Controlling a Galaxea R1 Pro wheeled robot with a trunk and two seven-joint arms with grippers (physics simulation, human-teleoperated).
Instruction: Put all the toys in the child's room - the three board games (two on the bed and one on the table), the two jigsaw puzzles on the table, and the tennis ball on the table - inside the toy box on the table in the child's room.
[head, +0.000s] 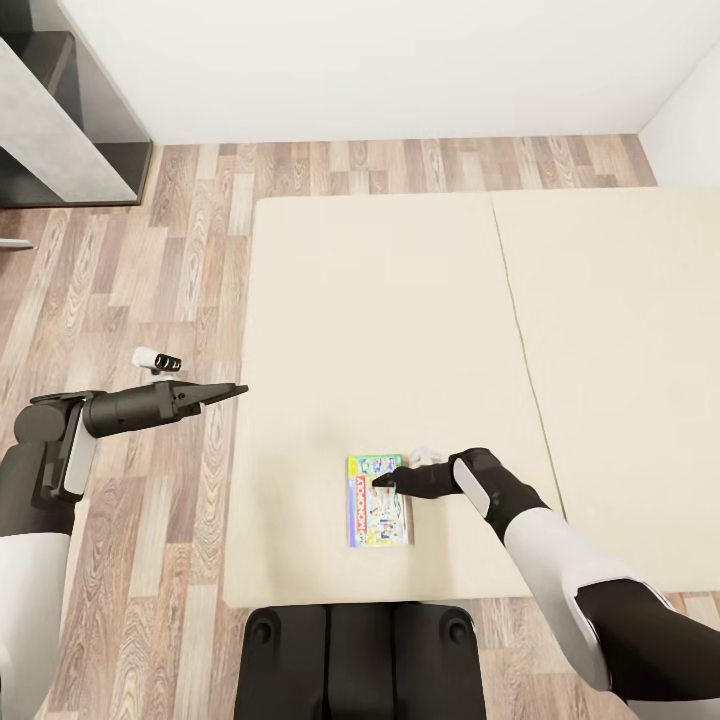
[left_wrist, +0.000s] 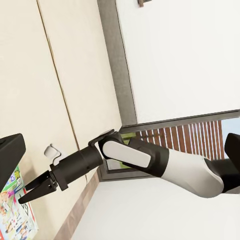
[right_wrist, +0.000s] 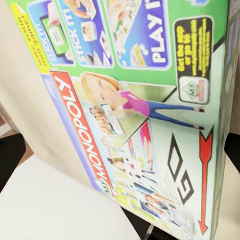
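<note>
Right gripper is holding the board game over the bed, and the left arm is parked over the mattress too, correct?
Not quite. The head view shows the right gripper holding the board game over the bed, but the left gripper is held out over the wood floor beside the bed, just short of the mattress edge.

Head overhead; right wrist near board game (head: 379, 500).

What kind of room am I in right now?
Probably a bedroom: a low bed with a plain cream mattress in two sections fills the middle, on a light wood-plank floor against white walls. A bright board game is held above the mattress in the right claw.
</note>
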